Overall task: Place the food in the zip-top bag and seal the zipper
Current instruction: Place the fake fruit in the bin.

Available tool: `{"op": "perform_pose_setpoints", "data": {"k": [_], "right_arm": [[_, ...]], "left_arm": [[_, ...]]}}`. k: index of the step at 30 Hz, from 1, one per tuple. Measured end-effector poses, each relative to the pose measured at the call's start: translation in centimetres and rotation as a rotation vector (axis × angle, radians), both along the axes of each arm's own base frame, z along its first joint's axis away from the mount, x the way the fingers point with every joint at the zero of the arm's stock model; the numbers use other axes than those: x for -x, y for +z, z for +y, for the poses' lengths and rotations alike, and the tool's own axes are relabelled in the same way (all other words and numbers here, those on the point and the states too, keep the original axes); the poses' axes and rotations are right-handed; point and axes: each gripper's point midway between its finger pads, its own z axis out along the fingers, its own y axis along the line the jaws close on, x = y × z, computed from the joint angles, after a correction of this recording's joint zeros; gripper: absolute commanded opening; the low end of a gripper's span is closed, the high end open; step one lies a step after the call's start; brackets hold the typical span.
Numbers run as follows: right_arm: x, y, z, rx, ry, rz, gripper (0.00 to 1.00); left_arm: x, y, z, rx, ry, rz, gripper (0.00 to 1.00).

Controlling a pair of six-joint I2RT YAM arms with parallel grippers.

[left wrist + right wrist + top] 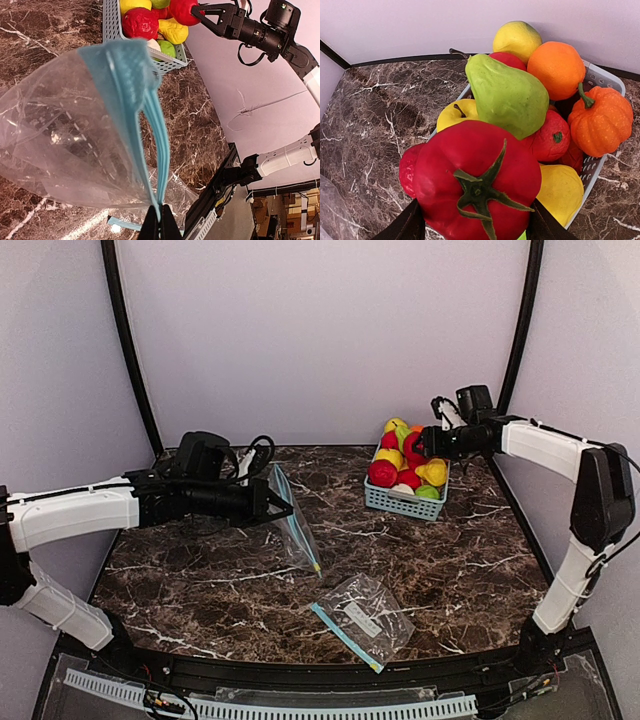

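My left gripper is shut on the blue zipper edge of a clear zip-top bag and holds it up above the table; its fingertips pinch the strip. The bag's mouth gapes a little in the left wrist view. My right gripper is over the light-blue basket and is shut on a red toy tomato, whose green stem faces the camera. More food lies beneath: a green pear, an orange, a small pumpkin, a lemon.
A second clear zip-top bag with a blue zipper lies flat near the table's front middle. The basket stands at the back right, close to the wall. Dark marble table, black frame posts at the back corners.
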Motion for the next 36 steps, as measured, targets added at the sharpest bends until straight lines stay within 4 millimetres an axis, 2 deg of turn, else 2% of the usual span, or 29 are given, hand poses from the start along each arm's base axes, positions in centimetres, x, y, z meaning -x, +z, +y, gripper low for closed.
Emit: {"op": "perform_pose_setpoints", "data": {"k": [8,13,18,23,29,33,36], "right_arm": [[0.4,-0.3,0.9,-0.005,0.021,0.011,0.58],[0.4,-1.4,0.8,0.01,0.008,0.031,0.63],[0.3,-2.7,0.6,0.027,-0.005,0.062,0.78],[0.3,-2.9,0.4,0.04,-0.006,0.064,0.89],[0.4,-2.9,0.3,0.055,-0.005,0.064,0.9],[1.3,-1.7,0.4,0.058,0.005,0.056,0.88],[3.2,1.2,1.6,0.042,0.034,0.004,0.85]], "left_arm": [[0.0,-0.1,0.0,-0.001,0.003,0.003,0.01],[0.0,-0.1,0.0,-0.001,0.003,0.003,0.01],[0.0,-0.1,0.0,-0.001,0.003,0.004,0.01],[0.0,-0.1,0.0,0.001,0.003,0.003,0.01],[-0.2,0.3,-0.1,0.016,0.007,-0.005,0.01],[-0.2,0.3,-0.2,0.019,0.009,-0.003,0.01],[-0.3,0.4,-0.2,0.022,0.013,-0.002,0.01]]}}
